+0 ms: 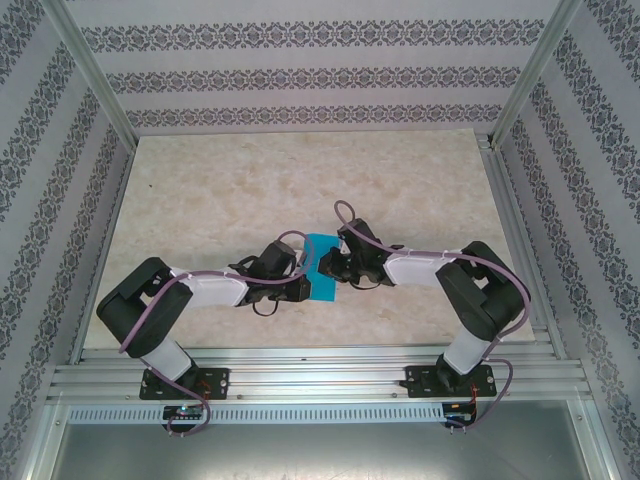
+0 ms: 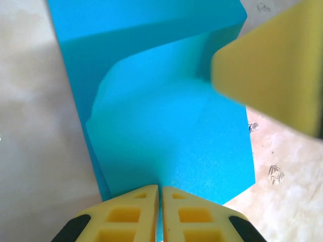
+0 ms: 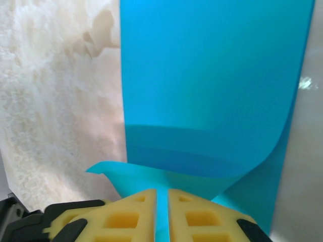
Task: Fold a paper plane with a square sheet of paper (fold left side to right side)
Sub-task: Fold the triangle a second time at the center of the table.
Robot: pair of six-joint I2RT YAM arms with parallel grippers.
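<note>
The left jaws are pinched shut on one edge of the blue paper, which lies mid-tabletop between the arms. The right jaws clamp its curled-up far side. The left-to-right fold looks half made; next comes aligning the edges, then pressing the crease.

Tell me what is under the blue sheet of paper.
The pale marbled table lies under the square sheet of paper and shows around its edges. Whatever is directly below the paper is covered.

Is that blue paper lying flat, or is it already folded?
Partly folded, not flat: the blue paper shows overlapping layers and creases, with one side curling over.
</note>
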